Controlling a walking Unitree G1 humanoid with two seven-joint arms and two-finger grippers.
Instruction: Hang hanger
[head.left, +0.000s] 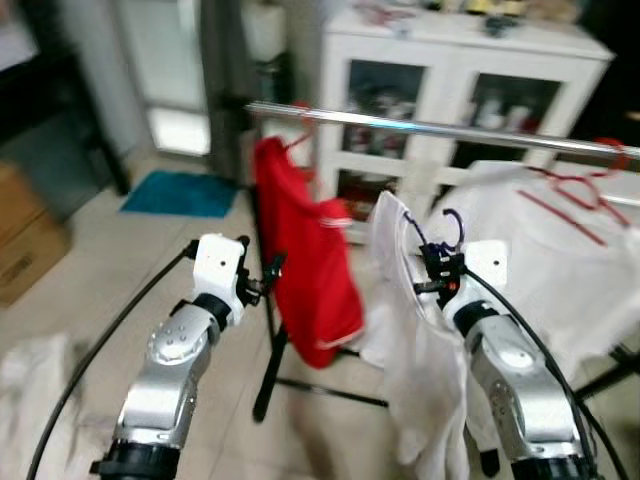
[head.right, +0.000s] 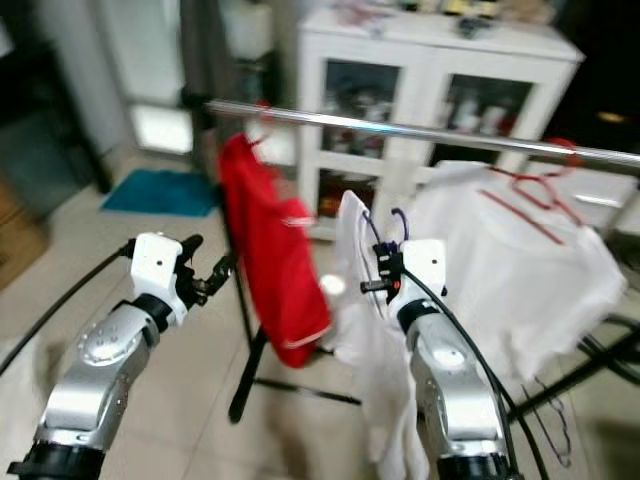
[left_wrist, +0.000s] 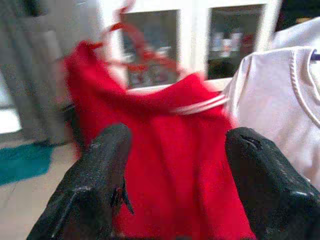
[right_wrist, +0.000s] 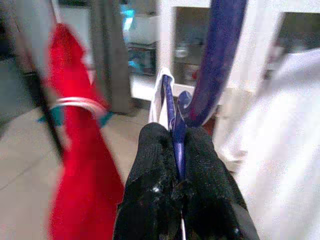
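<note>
My right gripper (head.left: 433, 272) is shut on the neck of a dark blue hanger (head.left: 452, 231) that carries a white shirt (head.left: 420, 340); its hook is held below the silver clothes rail (head.left: 440, 130). In the right wrist view the blue hanger (right_wrist: 216, 65) rises from between my closed fingers (right_wrist: 150, 165). My left gripper (head.left: 268, 277) is open and empty, raised in front of a red shirt (head.left: 310, 270) that hangs from the rail on a red hanger. The left wrist view has the red shirt (left_wrist: 165, 155) beyond both spread fingers (left_wrist: 100, 170).
Another white shirt on a red hanger (head.left: 570, 190) hangs at the rail's right end. A white glass-door cabinet (head.left: 450, 90) stands behind the rack. A teal mat (head.left: 180, 192) and cardboard boxes (head.left: 25, 235) lie to the left. The rack's black legs (head.left: 270, 370) spread over the floor.
</note>
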